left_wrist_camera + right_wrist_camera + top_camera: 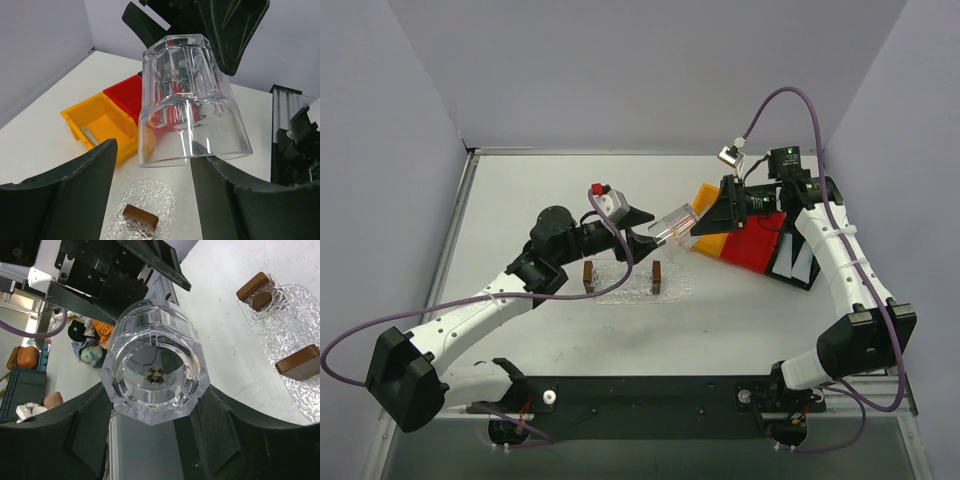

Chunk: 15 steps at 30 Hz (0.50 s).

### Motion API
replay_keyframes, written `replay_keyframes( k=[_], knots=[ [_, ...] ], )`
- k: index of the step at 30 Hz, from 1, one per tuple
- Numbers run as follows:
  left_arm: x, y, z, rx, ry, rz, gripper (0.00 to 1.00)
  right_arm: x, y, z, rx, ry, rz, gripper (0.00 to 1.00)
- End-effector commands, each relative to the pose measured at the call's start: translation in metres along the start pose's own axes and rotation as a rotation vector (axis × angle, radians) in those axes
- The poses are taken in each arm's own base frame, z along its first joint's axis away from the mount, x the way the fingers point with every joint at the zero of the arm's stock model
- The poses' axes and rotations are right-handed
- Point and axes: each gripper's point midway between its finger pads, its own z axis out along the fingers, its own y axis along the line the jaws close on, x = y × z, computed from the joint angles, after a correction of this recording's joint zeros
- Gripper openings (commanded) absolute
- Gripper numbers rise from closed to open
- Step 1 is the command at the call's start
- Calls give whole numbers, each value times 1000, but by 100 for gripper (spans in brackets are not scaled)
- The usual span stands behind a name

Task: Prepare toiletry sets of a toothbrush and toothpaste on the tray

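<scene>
Two grippers, one glass between them. The right gripper (156,395) has its jaws closed on the base end of the clear cup (192,115), a finger pressed to each side. It holds the cup off the table (520,200), tipped over in the air. The left gripper (645,222) has its jaws spread wide, one finger on either side of the cup's open mouth. Whether those fingers touch the rim, no view settles. So the cup's long axis runs from wrist to wrist, base at the right and mouth at the left.

Outward now. Below the left jaws and toward the arm bases lies the tray (625,287), flat on the table. It carries two brown blocks (588,277), and no brush or tube is on it yet. Past the cup, just beside the right gripper, the yellow bin (80,107) and the red bin (125,95) stand side by side.

On the yellow bin's floor lies a thin silvery-grey piece, by the look of it the toothpaste (90,136), its length slanting across the bin. The toothbrush cannot be made out anywhere, and the cup hides much of the red bin.

The right arm is plainly the nearer to the bins, the left the nearer to the tray. The tube lies down and beyond both sets of jaws, and neither looks free to fetch it until the cup is dealt with.
</scene>
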Motion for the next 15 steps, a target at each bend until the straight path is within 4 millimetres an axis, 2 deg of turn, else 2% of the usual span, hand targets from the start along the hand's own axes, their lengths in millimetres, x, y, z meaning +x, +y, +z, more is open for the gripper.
replay_keyframes(
  k=[1, 6, 7, 9, 13, 14, 15],
  knots=[
    [-18, -10, 7, 57, -78, -17, 68, 3, 33, 4, -195, 23, -30, 8],
    [-18, -12, 11, 74, -94, -37, 57, 6, 30, 8, -208, 38, -9, 10],
    [-18, -12, 11, 77, -95, -39, 51, 7, 28, 8, -208, 39, -1, 11],
    [-19, -14, 10, 84, -97, -42, 46, 8, 25, 9, -208, 41, 11, 12],
    [-19, -16, 9, 93, -95, -44, 22, 8, 22, 10, -209, 44, 25, 14],
    [-18, -17, 8, 93, -92, -46, 12, 9, 21, 11, -208, 45, 26, 15],
    [-19, -17, 7, 92, -94, -44, 9, 9, 20, 11, -205, 46, 27, 15]
  ],
)
